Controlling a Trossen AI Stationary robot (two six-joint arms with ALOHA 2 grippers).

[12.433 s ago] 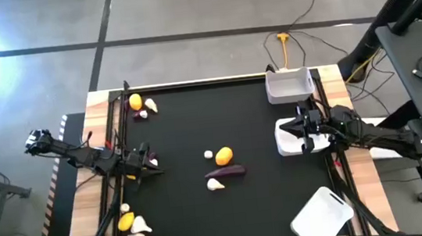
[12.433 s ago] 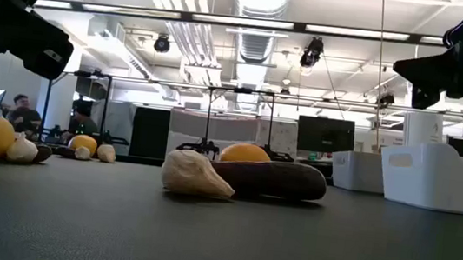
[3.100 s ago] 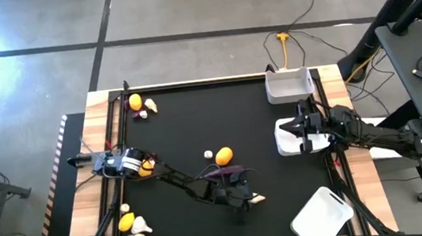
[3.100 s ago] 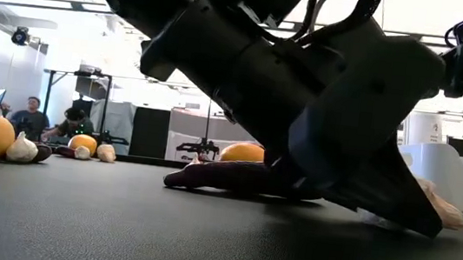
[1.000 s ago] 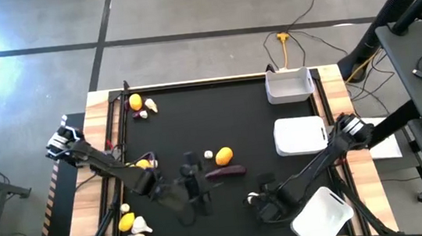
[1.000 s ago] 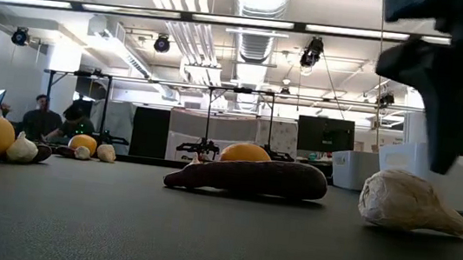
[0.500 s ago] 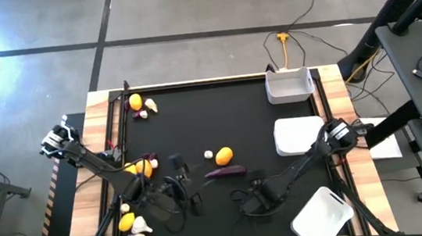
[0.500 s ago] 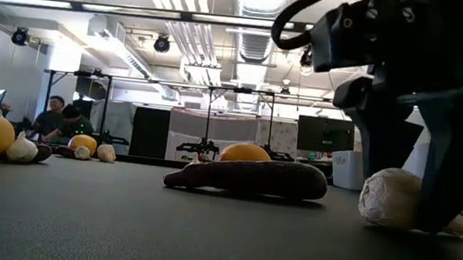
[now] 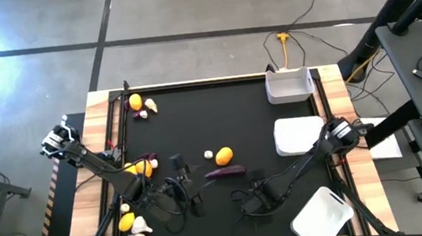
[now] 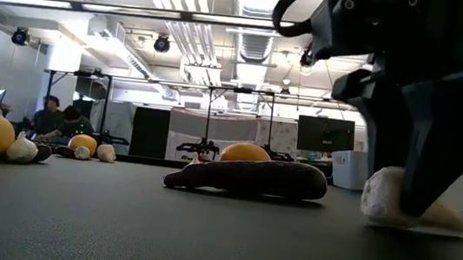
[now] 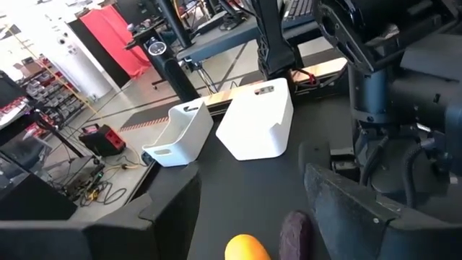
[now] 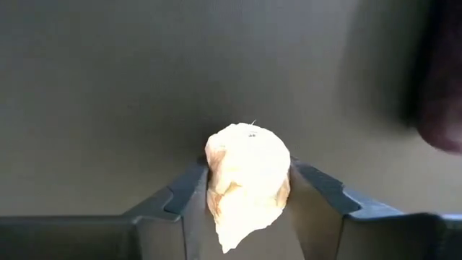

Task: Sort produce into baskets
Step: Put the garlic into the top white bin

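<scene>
A whitish garlic bulb (image 12: 247, 180) lies on the black mat near the table's front, right of centre. My right gripper (image 9: 253, 201) stands over it, shut on it, and hides it in the high view. A dark purple eggplant (image 9: 225, 172) and a lemon (image 9: 224, 156) lie just beyond it, toward the middle. My left gripper (image 9: 188, 185) hangs open above the mat to the left of the eggplant, with nothing between its fingers. Three white baskets stand along the right side: far (image 9: 289, 86), middle (image 9: 301, 134) and near (image 9: 323, 214). My right gripper pinches the garlic bulb by its two opposite sides (image 12: 216, 180) between its fingers (image 12: 189, 196). The fingers come from above, pointing steeply down. The bulb's underside (image 10: 379, 219) rests on the mat.
A lemon and garlic (image 9: 140, 106) lie at the far left corner. More lemons and garlic (image 9: 132, 224) lie at the near left, and another lemon (image 9: 142, 168) beside the left arm. A small white bulb (image 9: 209, 155) sits by the middle lemon. People sit in the room behind (image 10: 58, 119).
My right gripper has moved toward the table's left and down over the garlic bulb, and its fingers have closed onto it. The bulb stays on the mat. My left gripper has drawn back a little toward the table's left edge.
</scene>
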